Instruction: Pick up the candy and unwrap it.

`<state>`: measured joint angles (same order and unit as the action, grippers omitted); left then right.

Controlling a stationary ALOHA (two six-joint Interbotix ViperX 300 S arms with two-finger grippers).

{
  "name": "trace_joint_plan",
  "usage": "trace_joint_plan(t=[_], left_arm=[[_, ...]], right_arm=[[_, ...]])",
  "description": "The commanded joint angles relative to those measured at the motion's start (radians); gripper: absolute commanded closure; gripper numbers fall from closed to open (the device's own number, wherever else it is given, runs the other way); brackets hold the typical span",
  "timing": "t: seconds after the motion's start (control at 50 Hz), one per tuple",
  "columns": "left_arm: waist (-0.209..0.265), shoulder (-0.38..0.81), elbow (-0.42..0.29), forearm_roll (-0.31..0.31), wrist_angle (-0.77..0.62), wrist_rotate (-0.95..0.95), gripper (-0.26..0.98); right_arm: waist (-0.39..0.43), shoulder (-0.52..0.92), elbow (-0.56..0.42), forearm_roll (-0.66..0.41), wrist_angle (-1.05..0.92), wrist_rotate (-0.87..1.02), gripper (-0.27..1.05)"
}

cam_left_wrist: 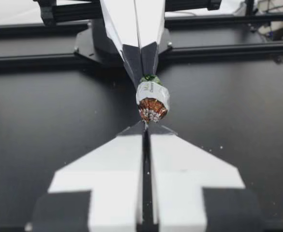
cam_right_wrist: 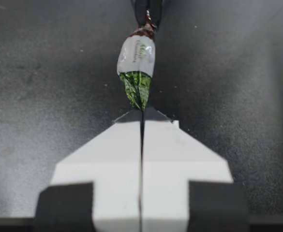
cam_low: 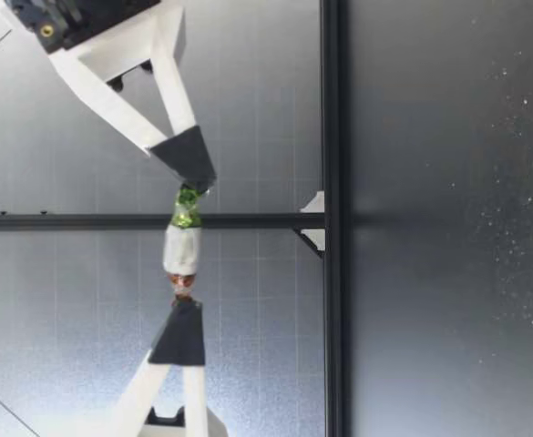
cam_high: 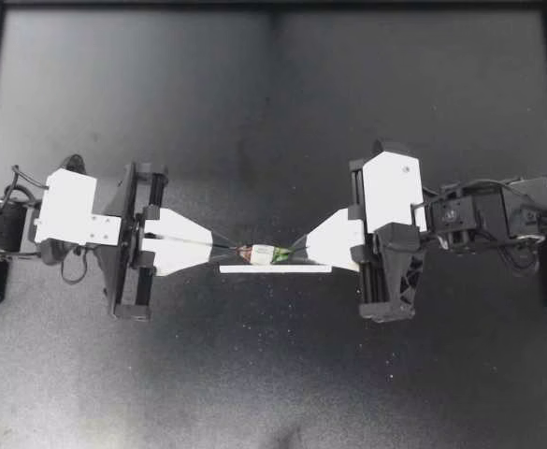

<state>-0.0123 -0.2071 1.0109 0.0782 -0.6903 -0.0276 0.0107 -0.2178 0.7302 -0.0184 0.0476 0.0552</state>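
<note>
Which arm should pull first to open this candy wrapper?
Probably right: my right gripper pinches the longer green twist of the candy; my left gripper anchors the short brown end.

Soft light is falling from overhead in the top view, laying a pale sheen across the lower left corner of the dark desk (cam_high: 273,112) while its middle is staying dark. The white plates of my left hand (cam_high: 233,248) and my right hand (cam_high: 293,251) are glaring, their detail washing out. In the low view the backdrop (cam_low: 75,309) is glowing bright grey and the desk is catching a dull gleam. In both wrist views the nearest parts of each hand are blurring out of focus, while the candy (cam_high: 262,253) is showing crisp, its foil glinting.
</note>
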Motion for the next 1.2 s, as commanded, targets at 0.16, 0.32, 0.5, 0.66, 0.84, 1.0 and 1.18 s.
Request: trace_joint_plan(t=[0.16,0.32,0.5,0.66,0.84,1.0,1.18], left_arm=[[-0.002,-0.026,0.002,0.002,-0.003,0.002,0.92],[-0.002,-0.018,-0.006,0.002,-0.002,0.0,0.92],[0.0,0.02,-0.044,0.0,0.0,0.003,0.92],[-0.002,0.046,-0.067,0.002,0.0,0.002,0.92],[-0.002,0.025,-0.048,-0.003,0.0,-0.003,0.92],[-0.002,0.002,-0.023,-0.02,0.0,-0.009,0.92],[-0.002,0.002,-0.014,-0.061,0.0,-0.037,0.92]], right_arm=[[-0.014,-0.034,0.009,0.0,0.003,-0.002,1.01],[-0.015,-0.032,-0.003,0.0,-0.02,-0.008,1.01],[-0.015,0.008,-0.041,0.0,-0.048,-0.017,1.01],[-0.015,0.032,-0.06,0.0,-0.048,-0.028,1.01],[-0.015,0.008,-0.04,-0.002,-0.043,-0.018,1.01],[-0.015,-0.028,-0.006,0.003,-0.044,-0.005,1.01],[-0.015,-0.037,0.006,0.003,-0.048,0.006,1.01]])
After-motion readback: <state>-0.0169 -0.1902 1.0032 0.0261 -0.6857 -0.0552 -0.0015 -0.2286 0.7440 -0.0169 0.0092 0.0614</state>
